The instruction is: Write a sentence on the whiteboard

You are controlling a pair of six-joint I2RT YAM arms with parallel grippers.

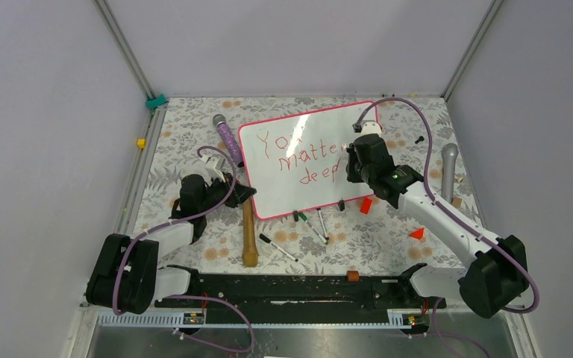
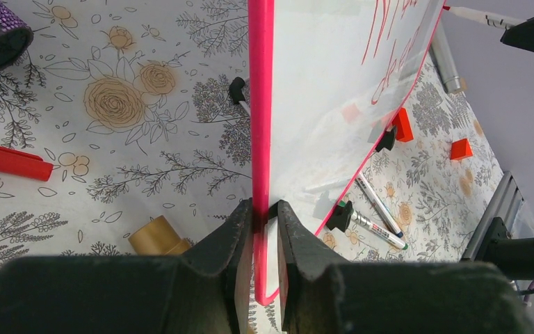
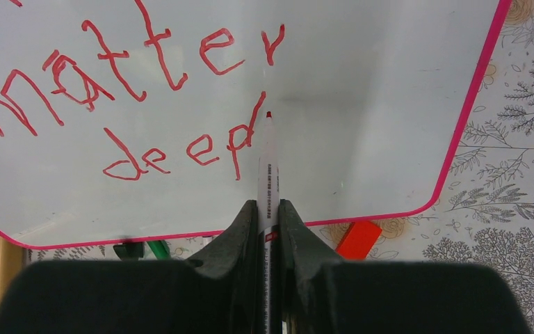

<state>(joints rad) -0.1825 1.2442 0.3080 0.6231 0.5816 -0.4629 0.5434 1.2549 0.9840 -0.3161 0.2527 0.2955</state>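
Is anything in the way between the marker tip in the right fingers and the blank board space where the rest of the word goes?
Nothing visible does. The marker tip sits just past "deep" in the sentence, and the whiteboard surface beyond it is bare.

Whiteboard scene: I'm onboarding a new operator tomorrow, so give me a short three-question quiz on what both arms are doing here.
1. True or false: the left gripper is clamped on the edge of the whiteboard.
2. What does the right gripper hold? A) a red-tipped marker B) an eraser C) nothing
3. Fill in: the middle line of the sentence reads ____.
Key: 1 true; 2 A; 3 matter.
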